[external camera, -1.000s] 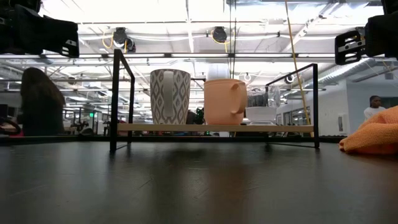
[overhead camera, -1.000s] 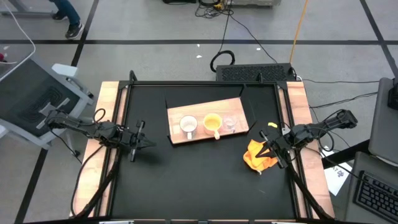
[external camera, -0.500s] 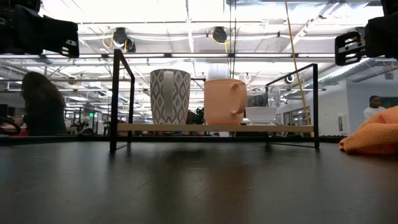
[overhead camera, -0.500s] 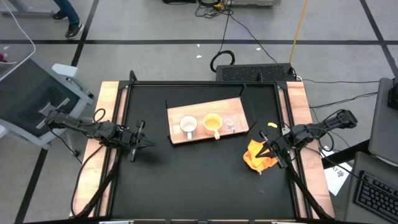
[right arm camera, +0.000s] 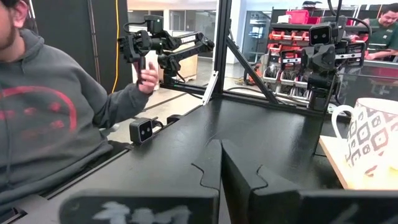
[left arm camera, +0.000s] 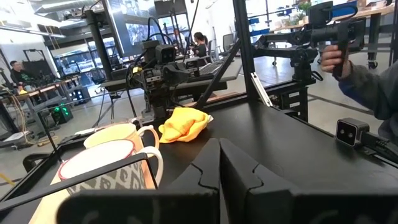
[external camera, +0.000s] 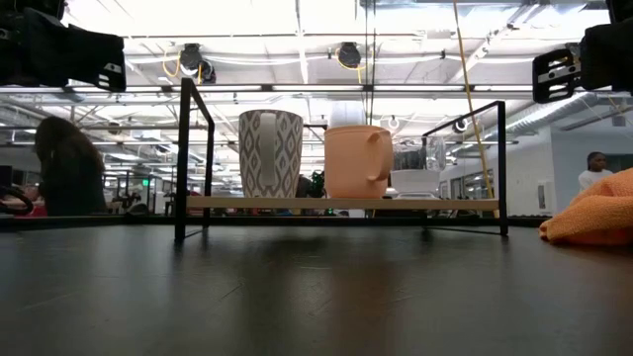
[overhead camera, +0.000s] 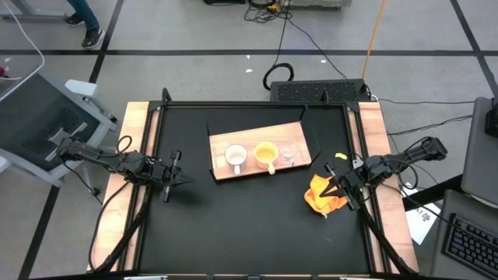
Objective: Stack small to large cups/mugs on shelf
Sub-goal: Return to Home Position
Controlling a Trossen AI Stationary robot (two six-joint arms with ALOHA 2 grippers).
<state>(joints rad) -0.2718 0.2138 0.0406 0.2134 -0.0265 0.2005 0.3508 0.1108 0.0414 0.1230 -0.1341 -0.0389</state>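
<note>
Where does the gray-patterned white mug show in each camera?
High view: gray-patterned white ceramic mug, leftmost of three on the light-brown wooden shelf.
Low view: mug left of centre, on the shelf.
Left wrist view: mug nearest the camera.
Right wrist view: mug partly cut off.
Shared landmark: the shelf beneath it.

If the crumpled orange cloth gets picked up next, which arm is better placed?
Right. The right gripper hangs close by the crumpled orange cloth at the table's right side; the left gripper sits far across, beyond the light wooden shelf.
</note>
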